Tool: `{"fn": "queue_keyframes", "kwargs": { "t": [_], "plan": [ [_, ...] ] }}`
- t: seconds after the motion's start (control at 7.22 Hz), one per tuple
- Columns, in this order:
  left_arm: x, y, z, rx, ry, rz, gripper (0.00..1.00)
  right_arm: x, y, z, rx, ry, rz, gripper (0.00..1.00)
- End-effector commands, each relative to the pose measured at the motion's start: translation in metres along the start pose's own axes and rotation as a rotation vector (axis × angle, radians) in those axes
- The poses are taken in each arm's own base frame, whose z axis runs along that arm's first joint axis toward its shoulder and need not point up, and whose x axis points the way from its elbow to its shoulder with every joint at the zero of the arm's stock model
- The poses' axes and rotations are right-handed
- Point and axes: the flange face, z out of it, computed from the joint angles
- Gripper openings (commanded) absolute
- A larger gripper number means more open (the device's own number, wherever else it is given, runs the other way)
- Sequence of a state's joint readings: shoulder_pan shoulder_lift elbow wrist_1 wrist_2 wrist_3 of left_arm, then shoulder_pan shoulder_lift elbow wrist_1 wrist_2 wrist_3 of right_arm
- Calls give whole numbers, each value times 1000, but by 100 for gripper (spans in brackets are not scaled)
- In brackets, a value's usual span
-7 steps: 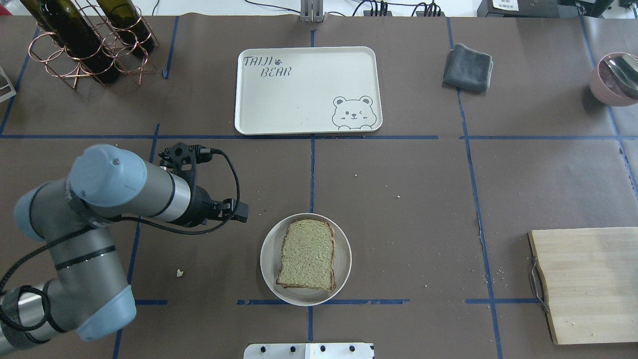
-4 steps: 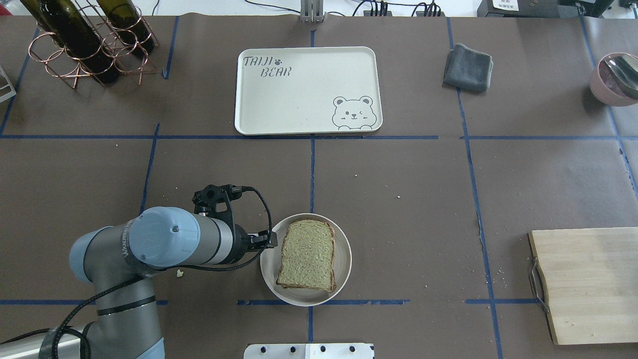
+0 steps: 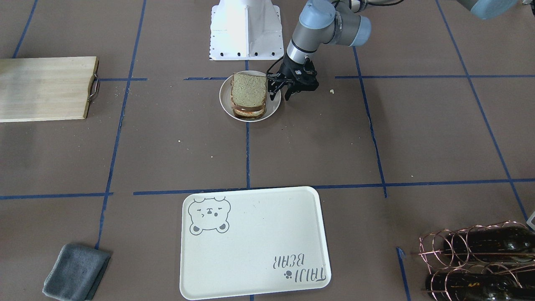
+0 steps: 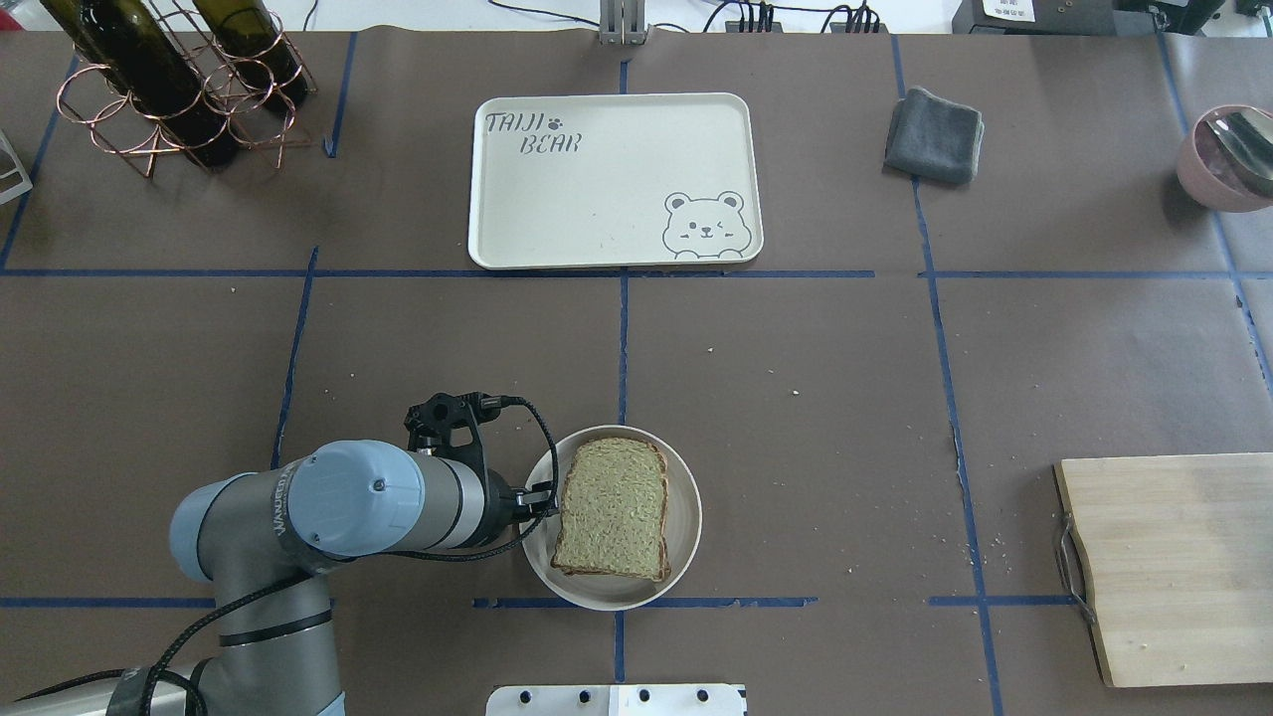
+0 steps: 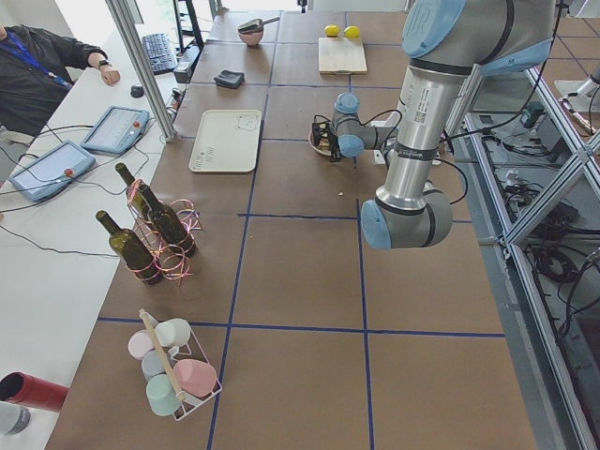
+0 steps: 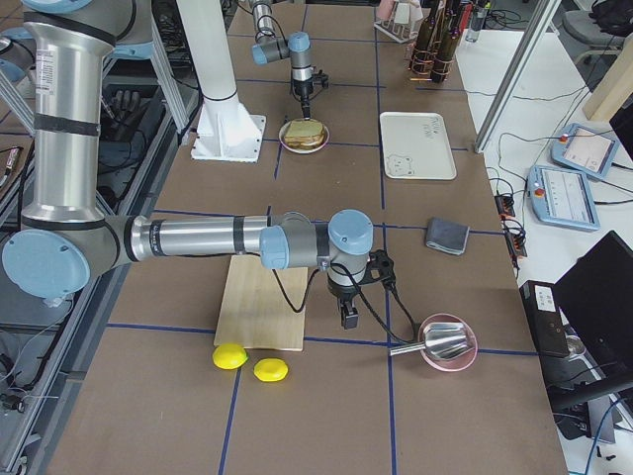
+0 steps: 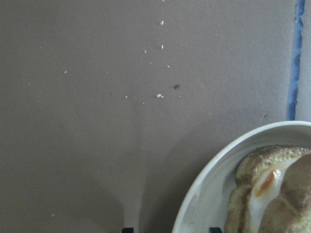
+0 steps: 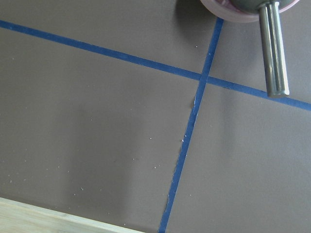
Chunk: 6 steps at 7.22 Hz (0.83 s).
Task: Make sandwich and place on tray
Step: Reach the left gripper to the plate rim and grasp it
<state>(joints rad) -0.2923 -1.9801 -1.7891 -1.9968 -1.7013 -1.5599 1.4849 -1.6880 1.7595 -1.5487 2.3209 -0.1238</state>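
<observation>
The sandwich (image 4: 612,509) lies on a small round white plate (image 4: 686,517): two speckled bread slices with the fried egg (image 7: 265,187) showing between them. My left gripper (image 3: 281,95) hangs open just beside the plate's left rim, fingers pointing down, apart from the bread. In the left wrist view its fingertips (image 7: 127,229) barely show at the bottom edge, spread either side of the plate rim (image 7: 204,179). The white bear tray (image 4: 597,189) lies at the far middle, with nothing on it. My right gripper (image 6: 348,317) hovers between the cutting board and a pink bowl; I cannot tell its state.
A wire rack with wine bottles (image 4: 169,89) stands far left. A grey cloth (image 4: 935,134) and a pink bowl with a ladle (image 4: 1228,159) are far right. A wooden cutting board (image 4: 1174,567) lies near right, two lemons (image 6: 247,361) beyond it.
My left arm has swung right and towards the robot, bringing the gripper from open table left of the plate down to the plate's left rim. The sandwich has not moved.
</observation>
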Motion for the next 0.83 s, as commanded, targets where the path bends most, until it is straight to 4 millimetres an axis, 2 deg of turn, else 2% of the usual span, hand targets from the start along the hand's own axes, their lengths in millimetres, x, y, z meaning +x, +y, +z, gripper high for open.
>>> {"fn": "queue_keyframes", "kwargs": {
  "t": [0.0, 0.28, 0.42, 0.55, 0.69],
  "plan": [
    [1, 0, 0, 0, 9, 3, 0, 0, -1, -1, 1, 0, -1, 100],
    [4, 1, -7, 0, 23, 9, 0, 0, -1, -1, 1, 0, -1, 100],
    [8, 0, -15, -2, 40, 11, 0, 0, -1, -1, 2, 0, 0, 100],
    [15, -5, -31, 6, 69, 11, 0, 0, 0, 0, -1, 0, 1, 100],
    [15, -33, -46, 48, 87, -9, 0, 1, 0, 1, -2, 0, 3, 100]
  ]
}}
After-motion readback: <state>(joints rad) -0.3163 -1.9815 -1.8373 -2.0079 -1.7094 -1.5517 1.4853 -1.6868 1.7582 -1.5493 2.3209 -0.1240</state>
